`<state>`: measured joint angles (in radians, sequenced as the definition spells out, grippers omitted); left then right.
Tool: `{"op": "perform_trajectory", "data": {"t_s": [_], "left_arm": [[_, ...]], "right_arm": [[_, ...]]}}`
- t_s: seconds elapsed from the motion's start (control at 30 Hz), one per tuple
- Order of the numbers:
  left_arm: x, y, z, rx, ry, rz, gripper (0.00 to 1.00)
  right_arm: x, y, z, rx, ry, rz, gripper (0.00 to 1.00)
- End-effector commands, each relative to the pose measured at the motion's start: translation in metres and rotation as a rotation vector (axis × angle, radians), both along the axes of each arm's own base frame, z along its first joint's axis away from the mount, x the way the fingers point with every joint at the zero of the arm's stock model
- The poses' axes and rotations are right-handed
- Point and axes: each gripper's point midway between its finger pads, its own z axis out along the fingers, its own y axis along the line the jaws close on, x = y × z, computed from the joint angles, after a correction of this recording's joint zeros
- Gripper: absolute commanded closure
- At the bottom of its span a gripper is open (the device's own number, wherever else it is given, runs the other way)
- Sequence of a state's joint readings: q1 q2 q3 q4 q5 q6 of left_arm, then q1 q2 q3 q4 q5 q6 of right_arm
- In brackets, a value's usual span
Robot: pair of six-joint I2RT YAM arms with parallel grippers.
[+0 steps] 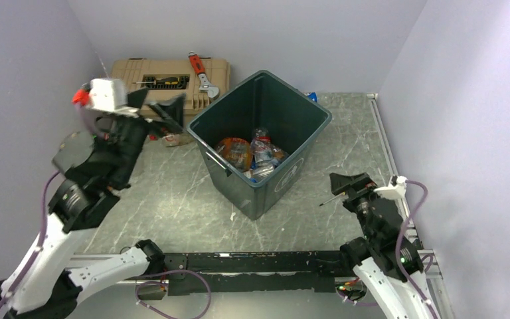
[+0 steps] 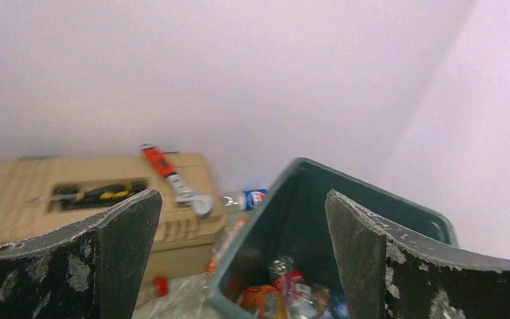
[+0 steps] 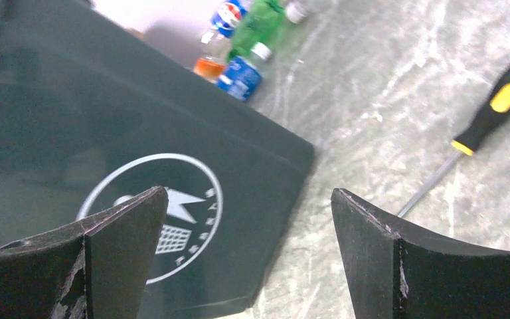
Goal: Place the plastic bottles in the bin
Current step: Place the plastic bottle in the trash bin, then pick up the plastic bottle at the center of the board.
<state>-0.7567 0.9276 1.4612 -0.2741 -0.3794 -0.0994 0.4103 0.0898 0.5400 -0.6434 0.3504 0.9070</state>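
L tool up high by the toolbox, spread wide, holding nothing; R tool low beside the bin, also wide & empty; several bottles already in the bin, stray bottles behind it on the bench; I'd grab those mid-body, skip the screwdriver.

Red wrench on tan toolbox

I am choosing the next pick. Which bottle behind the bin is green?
The green bottle, between the Pepsi bottle and the blue-label bottle; only its body is green.
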Motion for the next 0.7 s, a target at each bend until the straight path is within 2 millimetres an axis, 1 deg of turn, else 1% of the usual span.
{"op": "perform_trajectory", "data": {"t_s": [0.0,0.07,0.13,0.2,0.33,0.4,0.5,0.53,0.6,0.63,0.67], "left_arm": [[0.013,0.057,-0.053,-0.016,0.133,0.309,0.00],[0.011,0.066,-0.071,-0.011,0.169,0.347,0.01],[0.010,0.071,-0.081,-0.017,0.186,0.361,0.01],[0.009,0.074,-0.089,-0.022,0.192,0.369,0.00],[0.010,0.083,-0.097,0.003,0.160,0.408,0.01],[0.010,0.087,-0.101,0.020,0.133,0.431,0.01],[0.008,0.097,-0.106,0.030,0.088,0.471,0.01],[0.007,0.098,-0.108,0.030,0.078,0.472,0.01],[0.006,0.099,-0.113,0.070,0.063,0.472,0.01],[0.006,0.099,-0.117,0.075,0.065,0.470,0.01],[0.006,0.098,-0.120,0.075,0.071,0.470,0.00]], "right_arm": [[0.018,-0.007,-0.017,-0.021,0.125,-0.097,0.02],[0.028,-0.002,-0.021,-0.016,0.146,-0.101,0.03],[0.039,0.001,-0.017,0.007,0.121,-0.117,0.04],[0.047,-0.002,-0.012,0.025,0.096,-0.147,0.04],[0.068,-0.009,-0.004,0.021,0.087,-0.203,0.05],[0.081,-0.017,-0.011,0.038,0.113,-0.222,0.06],[0.103,-0.041,-0.024,0.136,0.128,-0.249,0.09],[0.111,-0.051,-0.029,0.171,0.127,-0.266,0.09],[0.123,-0.064,-0.040,0.212,0.140,-0.293,0.09],[0.130,-0.068,-0.048,0.236,0.155,-0.306,0.09],[0.139,-0.068,-0.051,0.265,0.144,-0.307,0.09]]}}
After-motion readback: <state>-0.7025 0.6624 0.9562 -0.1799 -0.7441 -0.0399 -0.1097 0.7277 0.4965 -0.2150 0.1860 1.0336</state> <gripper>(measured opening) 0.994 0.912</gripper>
